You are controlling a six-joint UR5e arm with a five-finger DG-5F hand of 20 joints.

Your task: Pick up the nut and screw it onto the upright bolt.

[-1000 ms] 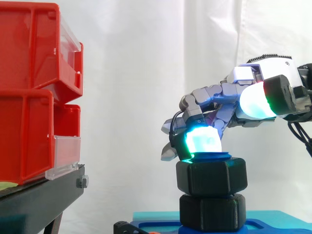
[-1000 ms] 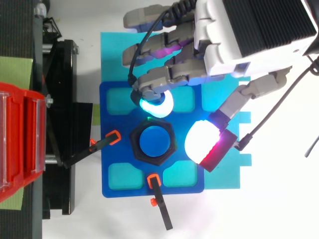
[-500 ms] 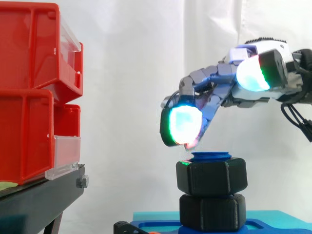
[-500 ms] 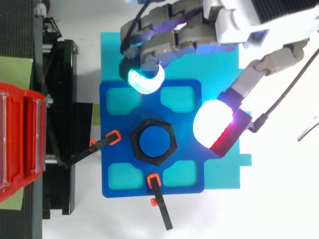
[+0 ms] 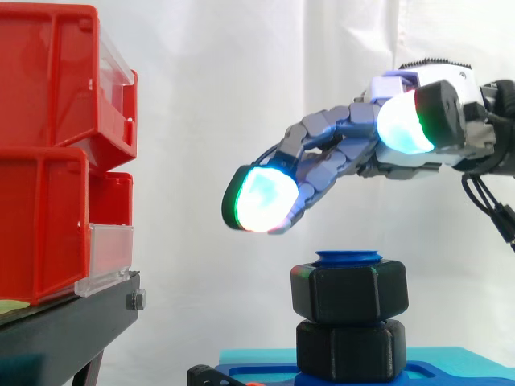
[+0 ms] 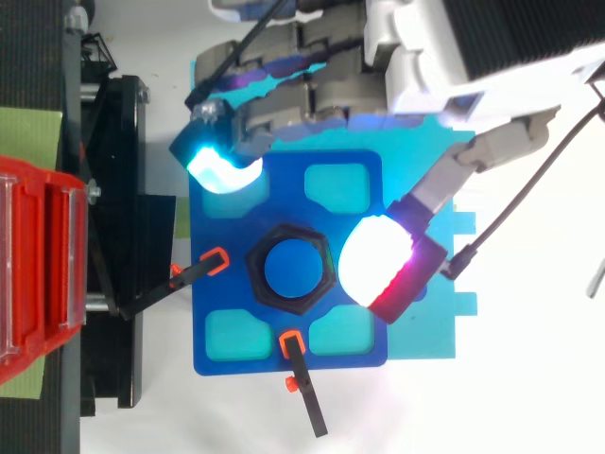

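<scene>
My hand is released: the fingers are stretched out nearly straight and hold nothing. The side view tells me what the top view cannot: the hand hangs above the bolt with clear air between them, its glowing fingertip reaching past the bolt toward the red bins. It also shows the nut sitting on the bolt with the blue tip just poking out, above a second black hexagonal block.

From above I see the sideways layout instead. The fingers pass to one side of the bolt, and the thumb pad appears just beside the nut, opposite the bins. Two orange-tipped clamps hold the blue plate around the bolt.

A second ago a curled fingertip was just beside the bolt; since then the hand has lifted and straightened. The nut has not moved.
</scene>
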